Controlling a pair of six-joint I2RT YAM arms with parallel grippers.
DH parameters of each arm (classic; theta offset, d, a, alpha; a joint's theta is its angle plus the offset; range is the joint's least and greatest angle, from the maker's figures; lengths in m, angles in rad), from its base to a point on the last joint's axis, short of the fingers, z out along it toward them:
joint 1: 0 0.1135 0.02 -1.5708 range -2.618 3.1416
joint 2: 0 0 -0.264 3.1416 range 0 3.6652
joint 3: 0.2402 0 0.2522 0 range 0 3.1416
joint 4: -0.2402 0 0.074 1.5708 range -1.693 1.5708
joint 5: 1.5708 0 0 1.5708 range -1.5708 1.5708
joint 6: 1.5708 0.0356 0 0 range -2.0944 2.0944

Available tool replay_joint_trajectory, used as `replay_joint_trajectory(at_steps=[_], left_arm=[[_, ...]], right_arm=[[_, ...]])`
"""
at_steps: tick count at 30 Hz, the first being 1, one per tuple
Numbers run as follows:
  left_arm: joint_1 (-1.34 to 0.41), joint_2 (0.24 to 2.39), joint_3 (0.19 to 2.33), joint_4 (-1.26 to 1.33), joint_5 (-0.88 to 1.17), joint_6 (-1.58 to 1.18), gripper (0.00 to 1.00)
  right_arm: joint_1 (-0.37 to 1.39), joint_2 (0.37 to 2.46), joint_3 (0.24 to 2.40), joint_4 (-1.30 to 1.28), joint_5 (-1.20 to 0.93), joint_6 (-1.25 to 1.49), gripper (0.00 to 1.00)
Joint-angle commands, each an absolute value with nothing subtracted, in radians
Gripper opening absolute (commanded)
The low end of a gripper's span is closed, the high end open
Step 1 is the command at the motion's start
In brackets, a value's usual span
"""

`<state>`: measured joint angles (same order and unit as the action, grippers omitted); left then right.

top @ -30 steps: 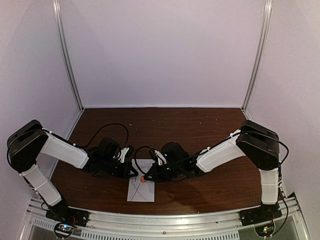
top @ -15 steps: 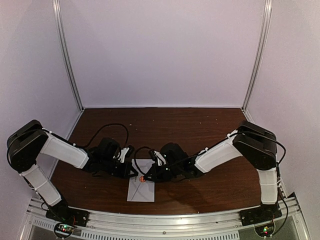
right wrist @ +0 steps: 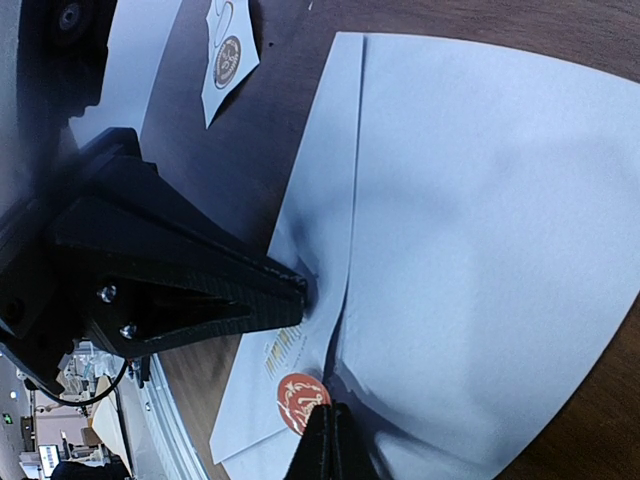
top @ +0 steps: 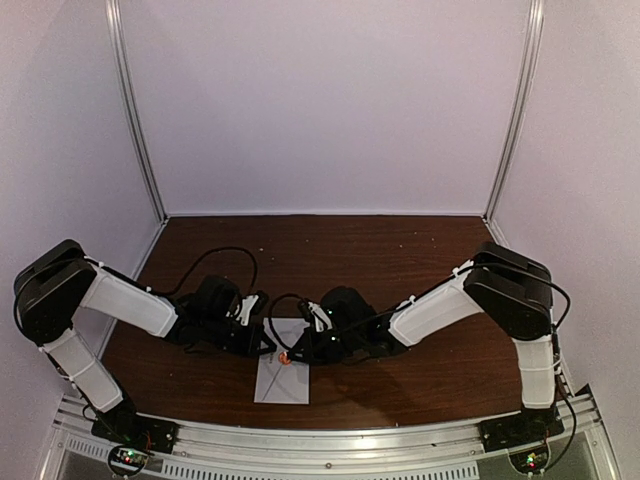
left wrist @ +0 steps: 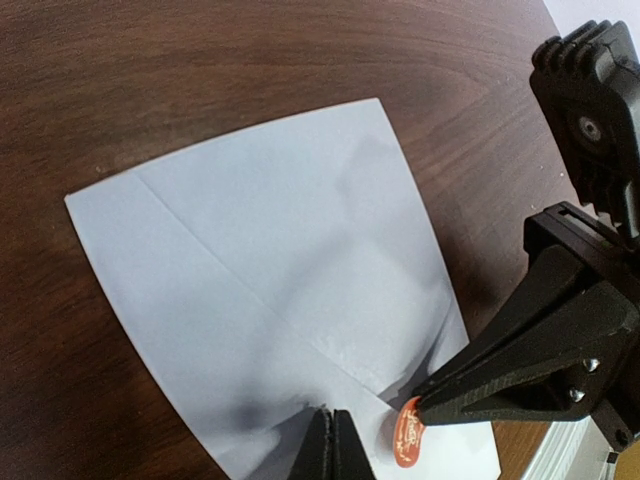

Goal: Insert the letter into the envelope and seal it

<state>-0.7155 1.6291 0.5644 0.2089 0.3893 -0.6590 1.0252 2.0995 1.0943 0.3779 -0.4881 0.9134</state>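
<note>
Two arms reach inward over the dark brown wooden table [top: 420,250] and meet at its near middle. Pale grey-white rectangular paper envelope [top: 283,378] lies flat there, close to the front edge and between the two arm bases, one short side toward the bases.

Envelope: the triangular flap is folded down flat onto the body. Its slanted edge shows as a crease running across the paper in the left wrist view. A small round red-orange sticker [right wrist: 300,397] with a pale printed motif sits on the paper at the flap's point.

Left gripper [left wrist: 331,447]: black fingers together, no gap visible. The tips rest on the envelope just beside the flap's point, a short way from the sticker and not on it.

Right gripper [right wrist: 326,440]: black fingers together as well. The tips touch the edge of the sticker. Cannot tell whether the sticker is pinched or only pressed down.

The two sets of fingertips point toward each other, near but apart, with the sticker at the right one.

Small white backing strip [right wrist: 228,55] carrying one brown round sticker lies on the table beyond the envelope, apart from it.
</note>
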Motion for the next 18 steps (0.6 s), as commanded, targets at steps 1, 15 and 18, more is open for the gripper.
replay_joint_trajectory(at_steps=[1,15,18], left_arm=[[-0.724,1.642,0.549,0.132,0.378,-0.641,0.00],[-0.724,1.569,0.568,0.091,0.369,-0.641,0.13],[-0.724,1.559,0.565,0.091,0.369,-0.643,0.17]], right_arm=[[1.019,2.117,1.115,0.384,-0.451,0.910,0.00],[1.017,2.128,1.123,0.354,-0.443,0.906,0.00],[1.017,2.128,1.123,0.353,-0.440,0.906,0.00]])
